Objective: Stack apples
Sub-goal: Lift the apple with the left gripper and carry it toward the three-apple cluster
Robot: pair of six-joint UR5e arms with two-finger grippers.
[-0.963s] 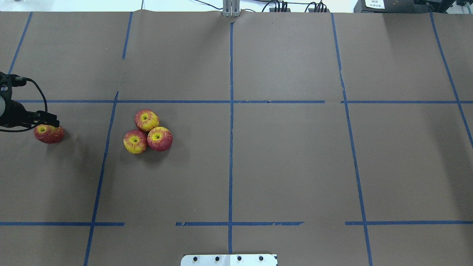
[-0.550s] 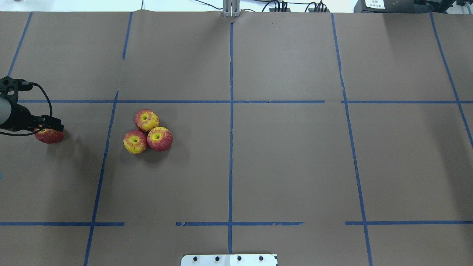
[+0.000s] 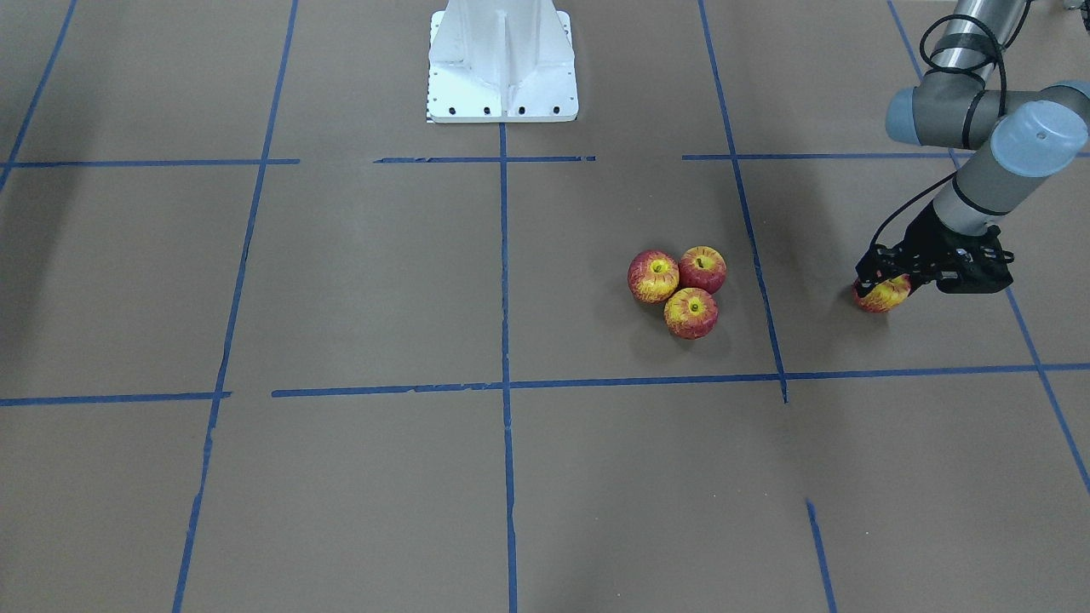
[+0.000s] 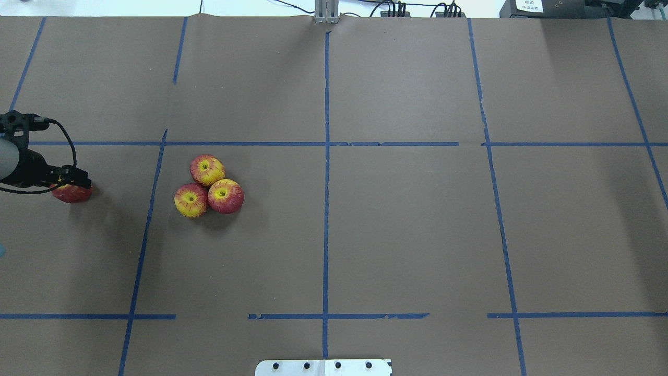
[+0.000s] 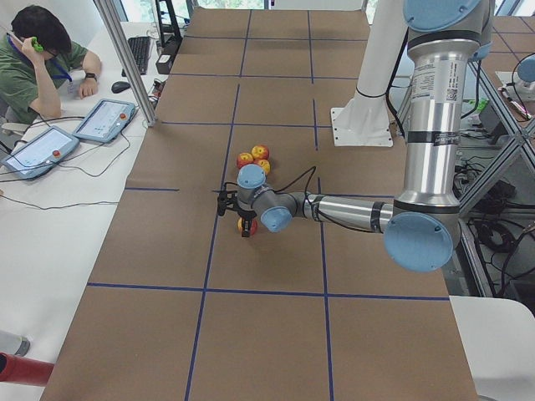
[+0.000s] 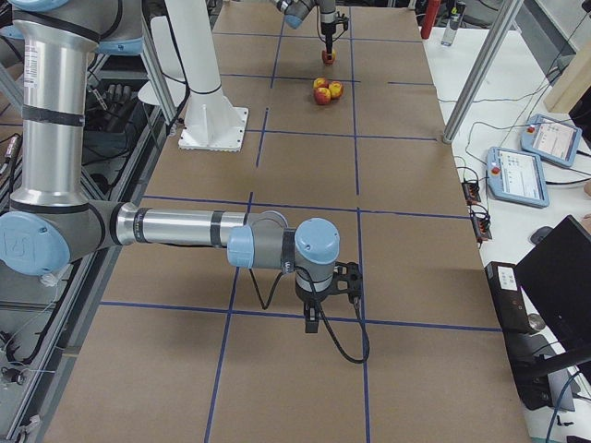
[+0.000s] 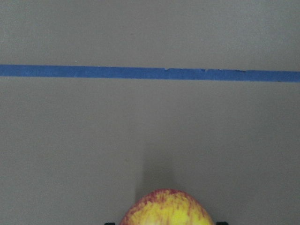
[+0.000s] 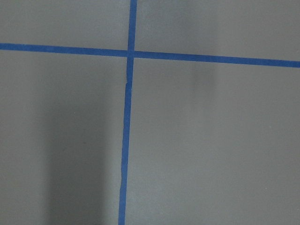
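Three red-and-yellow apples sit touching in a cluster: one at the back [image 4: 207, 169], one front left [image 4: 190, 200], one front right [image 4: 225, 196]. The cluster also shows in the front-facing view [image 3: 681, 289]. A fourth apple [image 4: 73, 195] lies alone at the table's far left, also seen in the front-facing view [image 3: 881, 296] and at the bottom of the left wrist view [image 7: 168, 208]. My left gripper [image 4: 70, 184] is lowered over this apple, its jaws closed on it. My right gripper [image 6: 314, 318] shows only in the exterior right view, so I cannot tell its state.
The brown table cover is marked by a grid of blue tape lines [image 4: 326, 156]. The white robot base plate [image 3: 502, 60] stands at the robot's edge. An operator [image 5: 42, 58] sits at a side desk with teach pendants [image 5: 104, 121].
My left gripper has moved slightly over the lone apple and has closed on it. The apple has shifted very slightly to the right.
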